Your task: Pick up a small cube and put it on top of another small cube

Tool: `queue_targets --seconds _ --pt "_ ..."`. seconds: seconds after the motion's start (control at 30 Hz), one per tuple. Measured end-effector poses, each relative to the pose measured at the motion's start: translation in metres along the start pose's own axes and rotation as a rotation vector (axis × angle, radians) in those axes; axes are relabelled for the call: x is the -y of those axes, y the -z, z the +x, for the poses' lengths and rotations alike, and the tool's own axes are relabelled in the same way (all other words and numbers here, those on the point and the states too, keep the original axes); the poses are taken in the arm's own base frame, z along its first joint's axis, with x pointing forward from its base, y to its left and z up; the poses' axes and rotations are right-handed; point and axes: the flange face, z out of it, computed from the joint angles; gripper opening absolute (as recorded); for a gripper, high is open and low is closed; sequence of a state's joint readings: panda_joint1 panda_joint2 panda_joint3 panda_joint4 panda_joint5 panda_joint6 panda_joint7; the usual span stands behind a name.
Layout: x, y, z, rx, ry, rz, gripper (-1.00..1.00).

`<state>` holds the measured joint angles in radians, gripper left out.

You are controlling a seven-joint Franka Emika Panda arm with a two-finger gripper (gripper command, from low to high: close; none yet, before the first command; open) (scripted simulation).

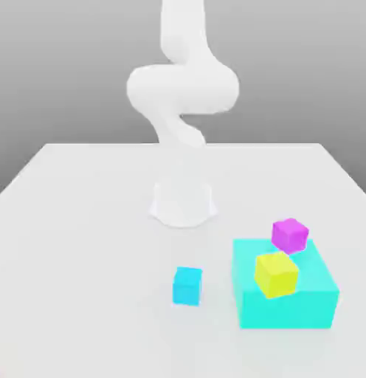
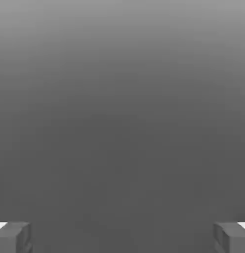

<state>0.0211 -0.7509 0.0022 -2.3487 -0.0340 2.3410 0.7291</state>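
Gripper open wide, fingertips far apart with only grey backdrop between them. Small sky-blue cube on the white desk, well apart from gripper, just beside large turquoise block carrying yellow cube and magenta cube

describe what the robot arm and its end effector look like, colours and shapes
The arm is plain white, made of thick, rounded, smoothly curved segments, and it rises from a white cylindrical base on the white table. No cables or markings show on it. In the hand view, the end effector has two blocky, square-edged grey fingers with lighter, whitish upper faces.
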Motion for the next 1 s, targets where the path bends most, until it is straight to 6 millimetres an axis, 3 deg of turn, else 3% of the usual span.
queue_targets --seconds 0.23,0.53,0.77,1.0 --pt "-0.018 -0.112 -0.045 0.129 0.307 -0.102 0.0" --pt "-0.077 -0.225 -0.116 0.34 0.658 -0.162 0.0" --pt "-0.138 -0.282 -0.182 0.526 0.906 -0.148 0.0" --pt "-0.201 -0.309 -0.253 0.714 1.135 -0.074 0.0"
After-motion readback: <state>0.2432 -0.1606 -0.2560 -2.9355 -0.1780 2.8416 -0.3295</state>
